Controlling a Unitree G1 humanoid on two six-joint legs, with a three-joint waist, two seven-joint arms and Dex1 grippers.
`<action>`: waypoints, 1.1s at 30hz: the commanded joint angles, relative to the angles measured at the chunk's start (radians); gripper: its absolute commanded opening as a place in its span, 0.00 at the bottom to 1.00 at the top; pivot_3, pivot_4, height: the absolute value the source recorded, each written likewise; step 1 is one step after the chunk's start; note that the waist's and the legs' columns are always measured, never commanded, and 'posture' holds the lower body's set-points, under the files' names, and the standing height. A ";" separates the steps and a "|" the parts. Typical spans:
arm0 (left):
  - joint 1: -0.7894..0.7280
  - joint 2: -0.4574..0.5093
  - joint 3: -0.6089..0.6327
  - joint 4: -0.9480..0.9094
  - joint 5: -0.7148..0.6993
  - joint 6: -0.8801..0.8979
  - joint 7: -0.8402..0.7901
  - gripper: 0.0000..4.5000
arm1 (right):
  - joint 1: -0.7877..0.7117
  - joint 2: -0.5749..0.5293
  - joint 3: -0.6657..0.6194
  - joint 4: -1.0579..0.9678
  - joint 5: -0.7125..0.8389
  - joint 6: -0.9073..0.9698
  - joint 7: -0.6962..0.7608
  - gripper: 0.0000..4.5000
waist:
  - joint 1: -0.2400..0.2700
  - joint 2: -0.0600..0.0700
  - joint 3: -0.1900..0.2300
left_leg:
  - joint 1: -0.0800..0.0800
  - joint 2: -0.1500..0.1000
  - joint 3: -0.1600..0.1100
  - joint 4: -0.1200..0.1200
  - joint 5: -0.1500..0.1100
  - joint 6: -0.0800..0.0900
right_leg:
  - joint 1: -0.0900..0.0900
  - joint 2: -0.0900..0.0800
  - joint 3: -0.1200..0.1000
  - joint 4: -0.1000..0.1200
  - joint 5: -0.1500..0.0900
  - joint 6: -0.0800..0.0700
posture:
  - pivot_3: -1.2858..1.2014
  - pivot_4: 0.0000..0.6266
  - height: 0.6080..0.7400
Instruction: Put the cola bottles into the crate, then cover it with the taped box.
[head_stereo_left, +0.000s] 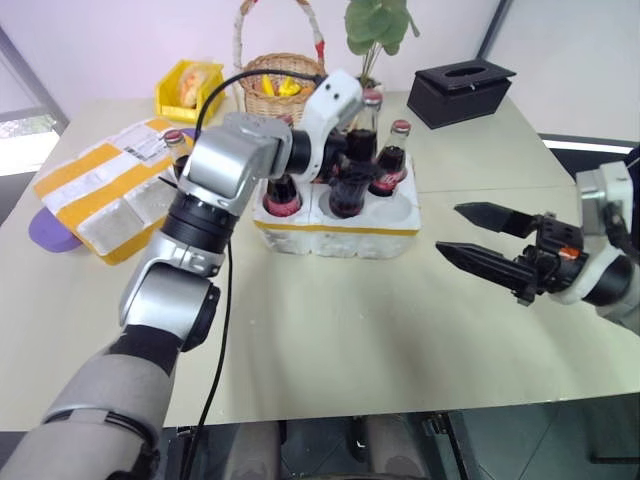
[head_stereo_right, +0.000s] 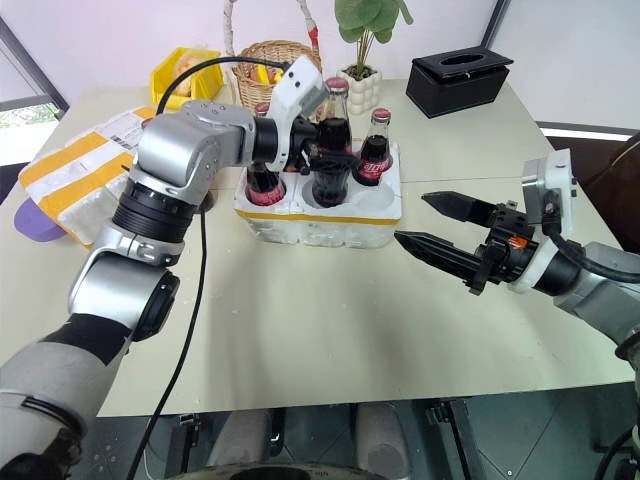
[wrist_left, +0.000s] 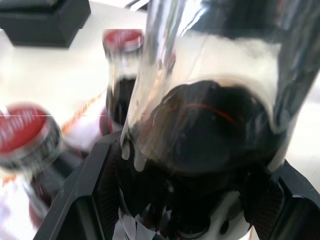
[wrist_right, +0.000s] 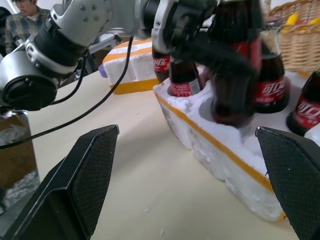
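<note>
The white crate (head_stereo_left: 340, 236) with its yellow band stands mid-table, with several cola bottles (head_stereo_left: 392, 160) upright in its wells. My left gripper (head_stereo_left: 345, 168) is shut on one more cola bottle (head_stereo_right: 333, 150), holding it upright by its body with its base down at a front well; I cannot tell whether it is seated. In the left wrist view that dark bottle (wrist_left: 200, 125) sits between my fingers. Another bottle (head_stereo_left: 176, 148) stands on the table beside the taped box (head_stereo_left: 105, 190), which lies at the far left. My right gripper (head_stereo_left: 450, 230) hangs open to the right of the crate, holding nothing.
A wicker basket (head_stereo_left: 280, 90) and a yellow bin (head_stereo_left: 185, 90) stand behind the crate, next to a potted plant (head_stereo_left: 375, 30). A black tissue box (head_stereo_left: 460, 90) sits at the back right. A purple object (head_stereo_left: 50, 232) lies by the taped box. A person (wrist_right: 25, 20) is beyond the table.
</note>
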 joint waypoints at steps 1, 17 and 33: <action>-0.026 0.024 0.003 -0.088 0.018 -0.010 -0.006 0.59 | -0.017 -0.015 -0.034 -0.005 0.004 -0.020 -0.001 1.00 | 0.001 0.000 0.000 | 0.000 0.000 0.000 0.000 0.000 0.000 | 0.000 0.000 0.000 0.000 0.000 0.000 | 0.52 0.24 1.00; 0.031 0.029 0.008 -0.154 0.018 0.067 0.051 0.99 | -0.056 -0.028 -0.013 0.016 -0.002 -0.010 0.006 1.00 | 0.001 0.000 0.000 | 0.001 0.000 0.000 0.001 0.000 0.000 | 0.001 0.000 0.000 0.001 0.000 0.000 | 0.52 0.24 1.00; -0.154 0.246 0.296 -0.091 -0.239 0.206 -0.165 0.99 | -0.083 -0.096 -0.017 0.098 -0.064 -0.020 0.115 1.00 | -0.005 0.001 0.000 | 0.002 0.000 0.000 0.000 0.000 0.000 | 0.001 0.000 0.001 0.001 0.000 0.000 | 0.52 0.24 1.00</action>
